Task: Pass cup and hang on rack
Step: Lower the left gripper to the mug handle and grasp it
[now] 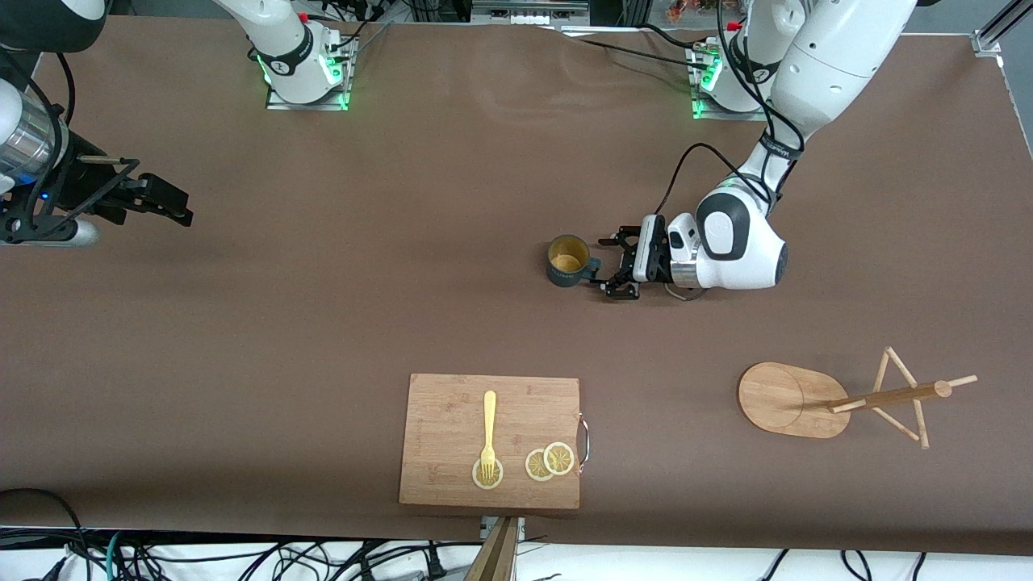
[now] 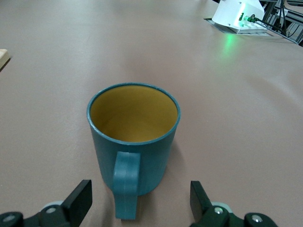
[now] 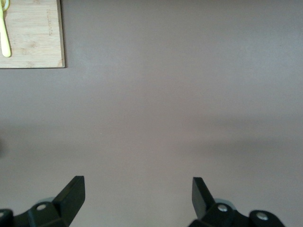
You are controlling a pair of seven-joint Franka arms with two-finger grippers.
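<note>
The dark teal cup [image 1: 569, 260] with a yellowish-tan inside stands upright on the brown table, its handle [image 1: 593, 265] turned toward my left gripper [image 1: 613, 265]. That gripper is low at the table, open, with a finger on each side of the handle and not touching it. In the left wrist view the cup [image 2: 132, 137] is close in front of the left gripper [image 2: 141, 198]. The wooden rack [image 1: 795, 399] stands nearer the front camera, toward the left arm's end. My right gripper [image 1: 173, 206] waits open and empty over bare table at the right arm's end [image 3: 137, 194].
A bamboo cutting board [image 1: 452, 420] lies near the table's front edge, with a yellow fork [image 1: 489, 432] and lemon slices [image 1: 549, 461] on it. A corner of the board [image 3: 33, 38] shows in the right wrist view. The arm bases stand along the table's back edge.
</note>
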